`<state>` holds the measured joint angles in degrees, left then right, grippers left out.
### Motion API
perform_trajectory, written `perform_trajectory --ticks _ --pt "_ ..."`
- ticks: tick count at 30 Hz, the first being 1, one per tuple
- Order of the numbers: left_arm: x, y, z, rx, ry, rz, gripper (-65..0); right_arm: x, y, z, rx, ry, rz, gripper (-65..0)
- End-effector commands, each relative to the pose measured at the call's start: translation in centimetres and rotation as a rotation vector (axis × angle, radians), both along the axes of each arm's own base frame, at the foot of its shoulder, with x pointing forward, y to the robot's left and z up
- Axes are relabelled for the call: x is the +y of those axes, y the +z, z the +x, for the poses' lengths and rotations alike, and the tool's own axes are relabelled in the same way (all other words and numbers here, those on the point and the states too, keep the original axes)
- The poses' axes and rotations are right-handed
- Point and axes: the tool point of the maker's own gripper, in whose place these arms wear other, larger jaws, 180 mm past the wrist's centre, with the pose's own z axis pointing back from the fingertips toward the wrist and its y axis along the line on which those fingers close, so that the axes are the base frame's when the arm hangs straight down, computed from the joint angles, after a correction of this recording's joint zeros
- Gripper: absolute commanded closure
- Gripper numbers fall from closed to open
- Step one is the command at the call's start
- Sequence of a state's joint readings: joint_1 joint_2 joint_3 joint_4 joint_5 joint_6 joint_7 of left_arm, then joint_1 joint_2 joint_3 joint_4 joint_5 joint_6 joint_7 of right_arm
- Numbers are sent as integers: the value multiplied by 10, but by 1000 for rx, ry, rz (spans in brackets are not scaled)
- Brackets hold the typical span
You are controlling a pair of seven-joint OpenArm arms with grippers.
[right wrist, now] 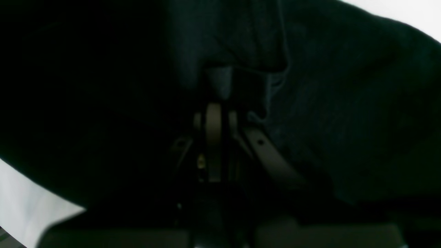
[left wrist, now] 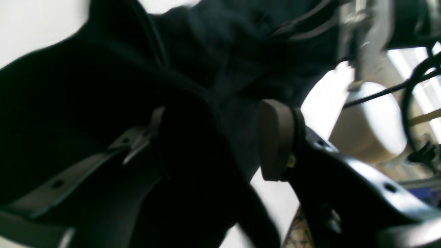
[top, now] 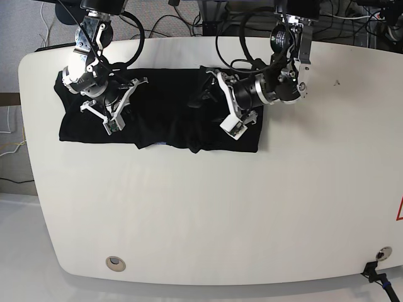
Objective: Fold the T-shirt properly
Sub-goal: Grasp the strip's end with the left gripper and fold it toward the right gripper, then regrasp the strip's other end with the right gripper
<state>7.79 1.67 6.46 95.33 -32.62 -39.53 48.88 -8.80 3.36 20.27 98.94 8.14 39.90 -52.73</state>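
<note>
A big white table (top: 201, 207) filled the room, with cables hanging behind its far edge. The T-shirt (top: 164, 113) lay across the far part of the table, a wide black band of cloth, bunched and wrinkled in the middle, showing its plain black side and a small bluish patch at the near edge. Both arms reached down onto it.

The left gripper (left wrist: 213, 137) sat at the shirt's crumpled part, its fingers (left wrist: 275, 137) a bit less than half open. Black cloth hung loose in the gap between them, and it did not look pinched, though the picture there was blurry.

The right gripper (right wrist: 215, 120) was pressed into the other end of the shirt. Its fingers were squeezed together, and a small fold of the black cloth seemed to be caught between the tips.
</note>
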Motion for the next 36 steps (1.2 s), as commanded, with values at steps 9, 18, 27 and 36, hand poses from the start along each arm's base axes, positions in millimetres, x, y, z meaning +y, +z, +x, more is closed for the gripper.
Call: perform_trajectory --ticks 9,18,27,36 --pt "-53 94 -20 -203 -227 -220 -253 -2 4 1 -7 3 -8 0" --pt "33 45 13 -281 -159 189 -253 -2 4 2 -9 3 -7 0" --pt "78 -24 24 -187 -121 447 -253 -2 24 10 -72 11 -29 0" --pt "86 -64 15 -71 -90 402 -253 -38 84 26 -195 -78 -144 -67"
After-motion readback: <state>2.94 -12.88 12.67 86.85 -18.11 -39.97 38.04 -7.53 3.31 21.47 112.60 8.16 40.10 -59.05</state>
